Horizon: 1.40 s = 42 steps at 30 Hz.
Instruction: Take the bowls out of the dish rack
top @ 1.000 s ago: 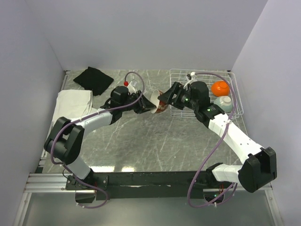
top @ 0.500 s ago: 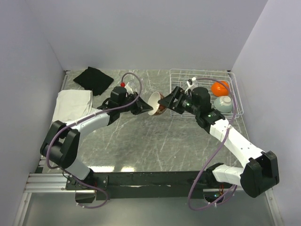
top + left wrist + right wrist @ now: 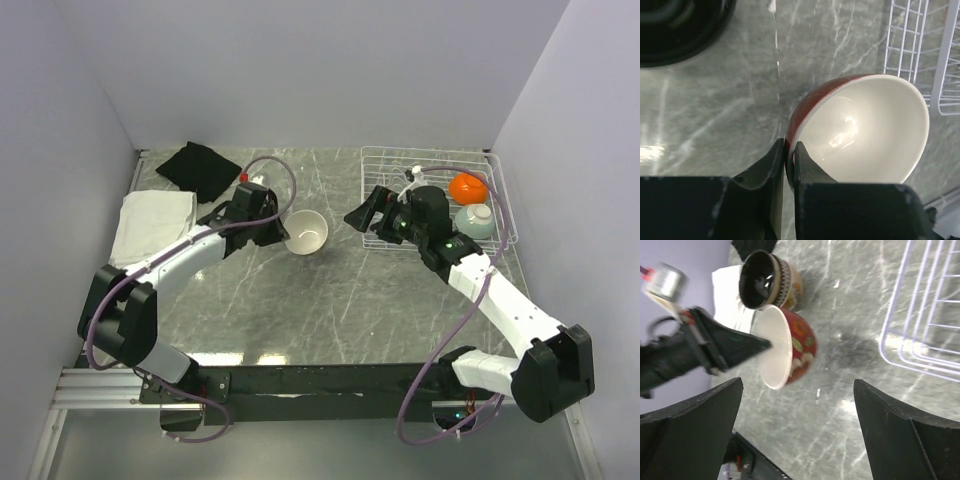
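Left gripper (image 3: 790, 151) has its jaws nearly closed, pinching the thin rim of the red floral bowl (image 3: 865, 130), and that's the only hold on it. The bowl hangs tilted, mouth turned back toward the gripper, over the marble table (image 3: 330, 300) just off the 9 o'clock side of the dish rack (image 3: 380, 165). Whether its foot touches the stone, I can't tell. Right gripper (image 3: 362, 213) is spread wide with nothing in it, hovering between bowl and rack. Here's the worry: a rim pinch on glazed ceramic is a slim grip, and a tilted bowl could swivel in those jaws or slide out, then clatter down. Look at 11 o'clock from the red bowl in the right wrist view, where a dark patterned bowl (image 3: 767, 280) stands just beside it; a careless set-down could knock the two together. Letting go while it's tilted could leave it rolling. Over in the rack at 3 o'clock, an orange bowl (image 3: 468, 186) and a pale green bowl (image 3: 476, 220) sit waiting, and wide jaws going in there could catch a wire.
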Tool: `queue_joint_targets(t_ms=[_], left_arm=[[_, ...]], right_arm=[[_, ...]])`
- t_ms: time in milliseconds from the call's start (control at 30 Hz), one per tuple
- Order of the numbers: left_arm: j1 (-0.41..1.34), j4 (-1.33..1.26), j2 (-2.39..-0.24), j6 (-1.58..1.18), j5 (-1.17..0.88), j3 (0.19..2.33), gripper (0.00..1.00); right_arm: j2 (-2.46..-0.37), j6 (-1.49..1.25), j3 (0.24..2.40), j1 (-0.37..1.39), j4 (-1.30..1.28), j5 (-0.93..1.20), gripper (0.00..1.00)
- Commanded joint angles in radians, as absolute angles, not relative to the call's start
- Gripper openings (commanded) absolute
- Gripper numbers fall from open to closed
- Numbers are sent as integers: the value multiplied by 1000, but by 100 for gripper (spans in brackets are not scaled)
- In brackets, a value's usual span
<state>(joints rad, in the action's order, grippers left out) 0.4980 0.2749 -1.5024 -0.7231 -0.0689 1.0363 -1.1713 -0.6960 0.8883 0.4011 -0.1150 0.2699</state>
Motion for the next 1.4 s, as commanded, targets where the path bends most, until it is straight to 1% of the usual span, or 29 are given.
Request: queue_joint_targets(t_ms=[0, 400, 667, 733, 833, 967, 1000, 1033, 1067, 1133, 1167, 1233, 1267, 1367], left_arm=[[495, 288, -1519, -637, 29, 1199, 1], [497, 402, -1847, -569, 84, 1557, 1], [497, 420, -2002, -569, 92, 1646, 3], [497, 416, -2022, -574, 87, 1646, 6], [497, 413, -2039, -575, 87, 1641, 15], [497, 419, -2037, -575, 84, 1632, 23], [497, 417, -2033, -577, 83, 1629, 28], [497, 416, -2023, -578, 81, 1625, 31], [497, 416, -2017, -580, 78, 1617, 39], [497, 420, -1997, -580, 58, 1614, 45], [497, 420, -1990, -578, 46, 1611, 53], [497, 431, -1956, -578, 23, 1609, 58], [497, 433, -1941, -583, 8, 1605, 67], [499, 439, -1866, -589, 8, 1589, 80]], right_arm=[[-1114, -620, 945, 399, -173, 206, 100], [-1017, -554, 919, 397, -279, 141, 100], [-973, -525, 902, 397, -339, 103, 100], [-963, -514, 900, 399, -350, 92, 100], [-959, -497, 903, 397, -373, 71, 100], [-957, -469, 914, 394, -405, 40, 100], [-957, -459, 916, 391, -410, 29, 100], [-959, -454, 920, 391, -413, 26, 100], [-960, -451, 922, 391, -419, 23, 100], [-965, -437, 933, 388, -426, 11, 100], [-968, -428, 937, 387, -434, 3, 100], [-968, -419, 948, 387, -437, 2, 100], [-968, -410, 951, 385, -439, -6, 100], [-973, -393, 972, 380, -451, -57, 100]])
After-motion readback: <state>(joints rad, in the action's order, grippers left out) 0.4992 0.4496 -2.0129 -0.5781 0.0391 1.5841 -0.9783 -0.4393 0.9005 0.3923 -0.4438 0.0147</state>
